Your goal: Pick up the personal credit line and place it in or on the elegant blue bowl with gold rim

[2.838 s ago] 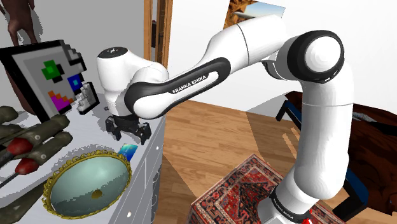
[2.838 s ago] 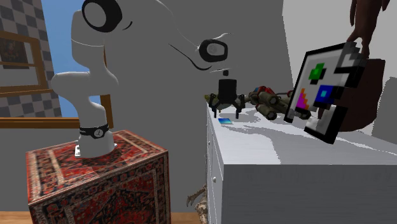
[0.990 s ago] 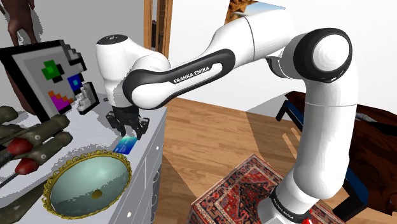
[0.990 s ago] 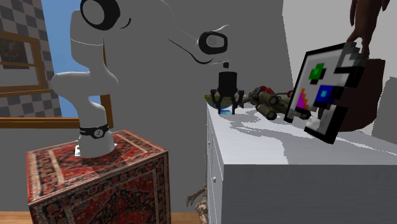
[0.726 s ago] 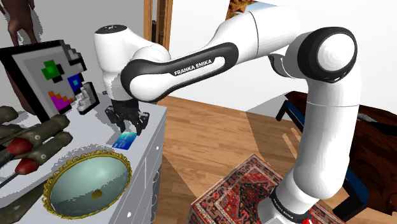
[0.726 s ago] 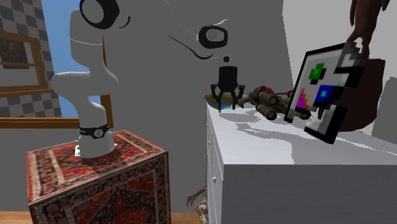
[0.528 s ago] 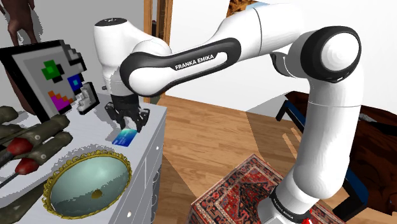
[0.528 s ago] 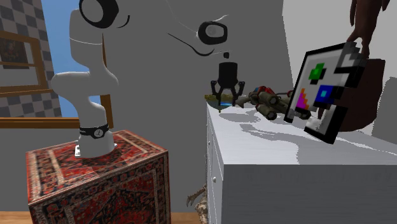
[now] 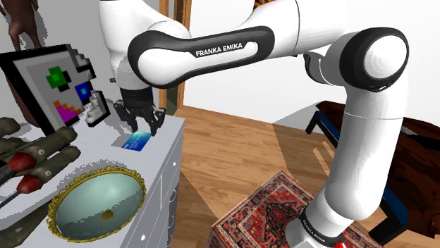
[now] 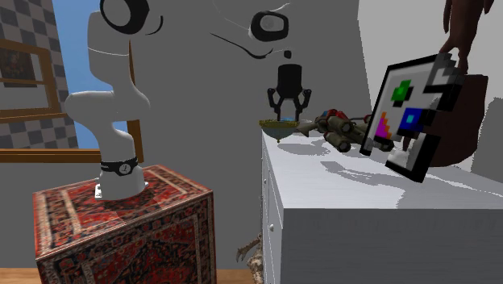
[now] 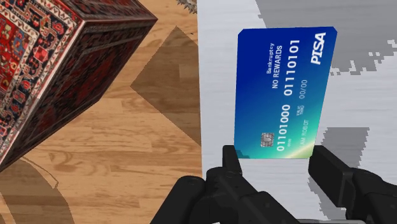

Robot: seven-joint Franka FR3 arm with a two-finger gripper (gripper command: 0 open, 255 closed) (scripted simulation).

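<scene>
Risen since earlier, my gripper (image 9: 143,129) pinches the glossy blue credit card (image 11: 280,95); I am still rising, nearly straight up, the gold-rimmed pale blue bowl (image 9: 84,204) at seven o'clock.

Blue credit card (image 11: 283,95), apparently lifted, clasped at one end, gold-rimmed pale bowl (image 9: 84,194) upright nearby

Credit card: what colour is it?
The credit card is deep blue fading to teal near the fingers, with white lettering; the wrist view shows it best.

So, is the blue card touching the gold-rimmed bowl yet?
Apart. The shoulder view shows bare grey cabinet top between the blue card and the bowl.
</scene>
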